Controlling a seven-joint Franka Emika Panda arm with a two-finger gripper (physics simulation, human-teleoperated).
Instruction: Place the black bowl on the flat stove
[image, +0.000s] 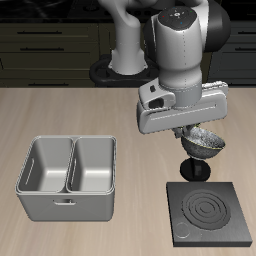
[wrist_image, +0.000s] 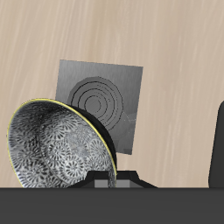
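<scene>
Dark cabinets line the wall behind a pale wooden table (image: 60, 110). Above it the gripper (image: 196, 143) has its fingers closed on the rim of the black bowl (image: 203, 146), carried tilted in the air — clear of the wood. Below, by the front edge, lies the flat stove (image: 211, 211); a grey two-compartment tray (image: 67, 176) sits well apart.

I hold the black bowl (wrist_image: 54, 149) close by its rim, tilted so its silvery speckled inside faces the camera. Past its rim, the flat stove (wrist_image: 103, 105) lies on the pale wooden desk (wrist_image: 175, 44), its dark concentric rings showing. The bowl hides part of the stove.
</scene>
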